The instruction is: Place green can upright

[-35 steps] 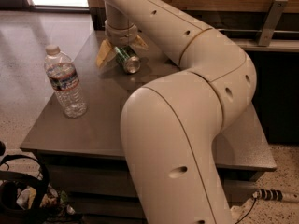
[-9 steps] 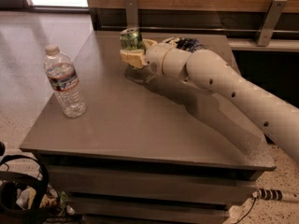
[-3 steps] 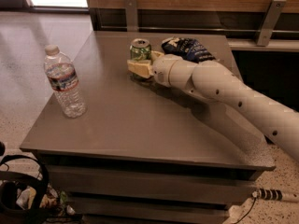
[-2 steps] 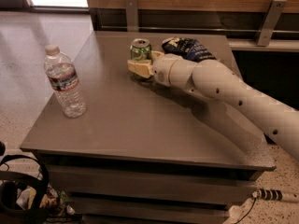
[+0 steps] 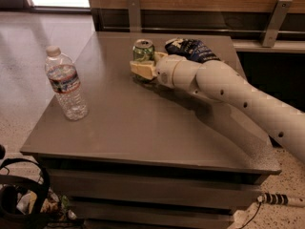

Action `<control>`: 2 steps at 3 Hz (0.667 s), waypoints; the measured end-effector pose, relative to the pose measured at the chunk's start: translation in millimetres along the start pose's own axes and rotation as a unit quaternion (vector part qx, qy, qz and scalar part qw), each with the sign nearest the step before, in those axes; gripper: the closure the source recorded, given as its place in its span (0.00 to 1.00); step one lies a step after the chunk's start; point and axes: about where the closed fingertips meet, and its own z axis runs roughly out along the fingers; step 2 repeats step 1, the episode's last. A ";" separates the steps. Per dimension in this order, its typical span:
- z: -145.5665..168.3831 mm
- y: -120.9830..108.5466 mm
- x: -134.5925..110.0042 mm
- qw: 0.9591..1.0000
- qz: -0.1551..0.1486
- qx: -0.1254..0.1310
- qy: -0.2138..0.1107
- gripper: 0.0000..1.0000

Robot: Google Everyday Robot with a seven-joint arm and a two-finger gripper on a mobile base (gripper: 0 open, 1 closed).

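The green can [image 5: 143, 50] stands upright on the grey table [image 5: 143, 128], at the far middle. Its silver top faces up. My gripper [image 5: 145, 64] reaches in from the right and is opening around the can's lower part. One pale finger [image 5: 142, 69] lies across the can's front and the other [image 5: 159, 57] sits at its right side. The can's base shows below the near finger.
A clear water bottle [image 5: 66, 84] with a white cap stands upright at the table's left. A dark blue and white snack bag [image 5: 190, 48] lies just behind my wrist. My arm [image 5: 248, 104] crosses the table's right side. A wooden wall runs behind the table.
Earlier the can lay on its side, then was held lifted; it has been lowered upright onto the table. Over the last second nothing has visibly moved.
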 end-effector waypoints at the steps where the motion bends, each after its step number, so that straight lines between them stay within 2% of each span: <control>1: 0.0 0.0 -0.1 1.000 0.000 0.000 0.000 0.04; 2: 0.0 0.0 -0.1 1.000 0.000 0.000 0.000 0.04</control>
